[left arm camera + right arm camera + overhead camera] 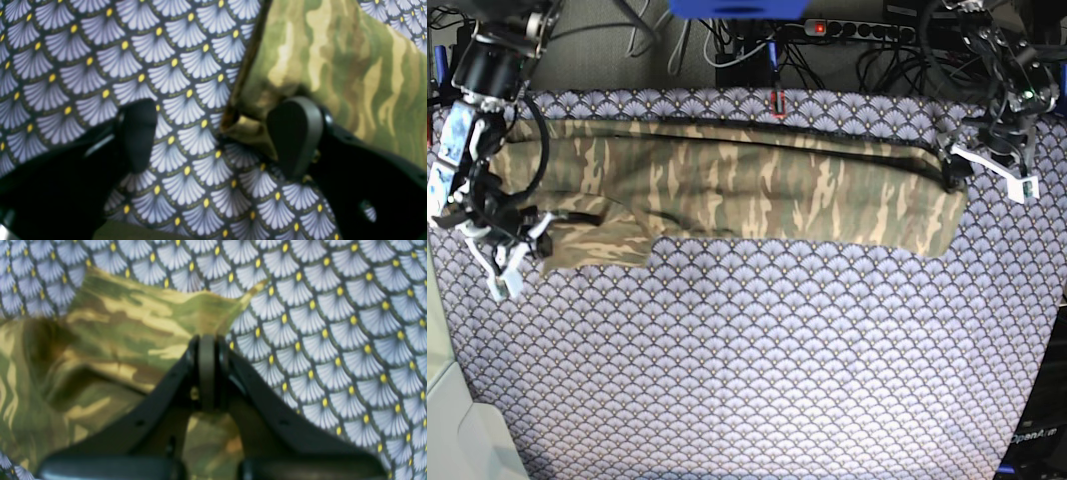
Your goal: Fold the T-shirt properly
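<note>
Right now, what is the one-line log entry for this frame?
right gripper: shut on T-shirt edge | left gripper: open at T-shirt corner | shirt: folded lengthwise on patterned cloth

The camouflage-print fabric T-shirt (727,190) lay stretched across the upper part of the frame on the scallop-patterned cloth-covered surface (757,360), with cables (747,40) behind it along the top edge.

You see a purple scallop-patterned cloth (757,360) spread over the whole surface, its fans pale lilac with yellow dots. At twelve o'clock, behind the far edge, a tangle of dark cables (727,45) lies beside a power strip (867,28) with a red light, and a blue object (737,8) sits at the top edge. At seven o'clock a pale panel (452,440) borders the cloth.
</note>
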`<state>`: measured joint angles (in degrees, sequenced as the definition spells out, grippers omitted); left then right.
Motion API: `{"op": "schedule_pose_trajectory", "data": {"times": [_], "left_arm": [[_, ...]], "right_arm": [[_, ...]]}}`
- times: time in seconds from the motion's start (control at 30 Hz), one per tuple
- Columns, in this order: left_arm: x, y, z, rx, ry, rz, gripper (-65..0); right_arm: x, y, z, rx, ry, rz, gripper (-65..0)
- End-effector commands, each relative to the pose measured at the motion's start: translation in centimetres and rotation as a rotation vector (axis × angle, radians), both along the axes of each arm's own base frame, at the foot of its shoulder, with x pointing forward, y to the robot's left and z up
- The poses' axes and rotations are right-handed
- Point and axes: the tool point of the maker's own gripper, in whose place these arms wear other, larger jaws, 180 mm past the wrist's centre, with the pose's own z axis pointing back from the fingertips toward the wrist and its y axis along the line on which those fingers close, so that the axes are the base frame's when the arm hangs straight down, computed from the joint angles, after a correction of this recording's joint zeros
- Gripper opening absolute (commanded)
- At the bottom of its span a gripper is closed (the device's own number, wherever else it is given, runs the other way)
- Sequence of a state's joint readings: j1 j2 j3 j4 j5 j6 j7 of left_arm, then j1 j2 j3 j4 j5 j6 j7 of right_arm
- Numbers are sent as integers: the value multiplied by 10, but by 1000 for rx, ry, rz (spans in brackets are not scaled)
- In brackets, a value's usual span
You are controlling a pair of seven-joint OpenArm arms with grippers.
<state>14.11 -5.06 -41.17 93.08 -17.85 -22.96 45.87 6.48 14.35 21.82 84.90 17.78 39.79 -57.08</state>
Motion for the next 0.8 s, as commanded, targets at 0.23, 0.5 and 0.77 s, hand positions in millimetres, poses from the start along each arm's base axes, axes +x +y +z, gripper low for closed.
{"op": "schedule_pose_trajectory", "data": {"times": [0.23,0.5,0.77], "left_arm": [[5,6,9,19,-33,-3,-114],[-1,6,6,17,-19,-3,-114],[-2,6,5,21,-18,-2,-114]], "right_arm": [[-32,6,37,-133,-67,64,-650],[-69,10,41,-161,-69,57,-650],[-84,-24,48,-197,-65,-49,-650]]}}
